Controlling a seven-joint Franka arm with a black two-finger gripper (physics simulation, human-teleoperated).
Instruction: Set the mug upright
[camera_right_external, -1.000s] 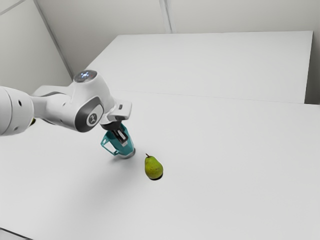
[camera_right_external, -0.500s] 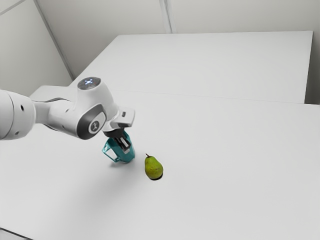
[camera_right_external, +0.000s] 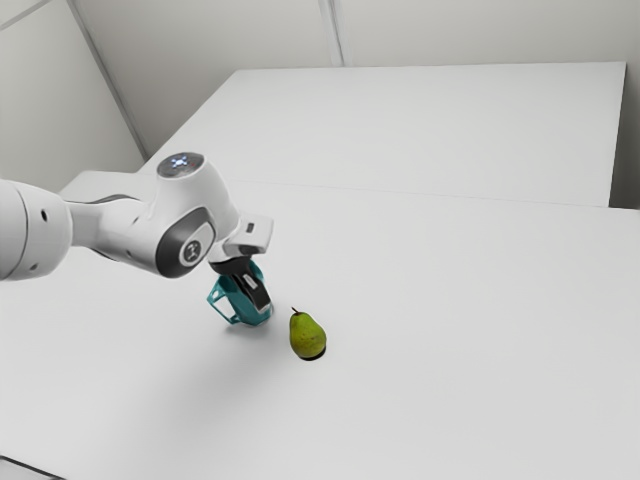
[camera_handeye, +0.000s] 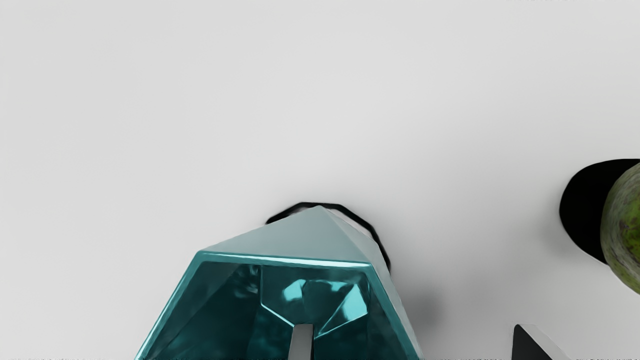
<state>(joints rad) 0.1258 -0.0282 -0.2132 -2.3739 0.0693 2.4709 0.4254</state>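
The teal faceted mug (camera_right_external: 232, 303) has its base end down at the table, its mouth up toward the hand and its handle toward the exterior view's left; any slight lean is hard to judge. My gripper (camera_right_external: 262, 305) is low at the mug's side that faces the pear. Looking from the wrist, one finger of my open gripper (camera_handeye: 412, 337) reaches inside the mug (camera_handeye: 285, 237), while the other stands outside, apart from its wall. The mug's lower part is partly hidden by its own rim and walls.
A green pear (camera_right_external: 307, 336) rests on the white table (camera_right_external: 440, 330), a short way from the mug on the exterior view's right; part of the pear (camera_handeye: 627, 230) and its dark shadow are also at the wrist view's edge.
My hand and the mug have come down and slightly toward the exterior view's right. Since half a second ago the fingers have spread apart, letting go of the mug's wall. The pear has stayed put.
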